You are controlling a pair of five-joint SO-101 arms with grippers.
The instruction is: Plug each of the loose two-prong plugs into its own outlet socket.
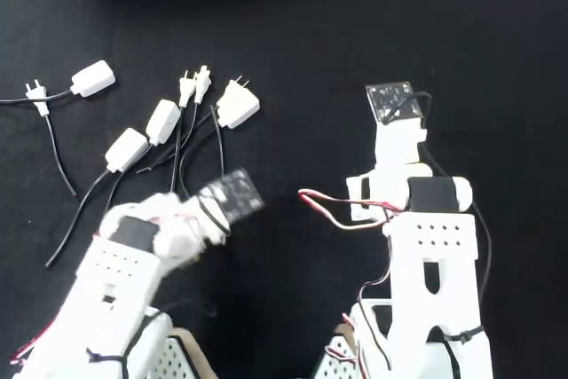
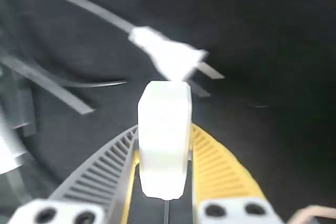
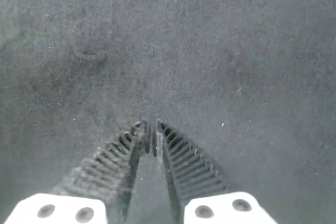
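Socket held facing plug, likely for mating.
Left claw grasps white socket, loose plug just beyond at twelve o'clock; other plugs at ten o'clock on surface. Right claw clenched empty, parked at two o'clock.

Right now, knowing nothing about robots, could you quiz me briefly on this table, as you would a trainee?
1. True or false: the right gripper holds a plug.
2. What does the left gripper clamp? A) the white socket B) a black cable C) nothing
3. Fill in: the table cloth is ___.
Key: 1 false, it is shut and empty; 2 A; 3 black.
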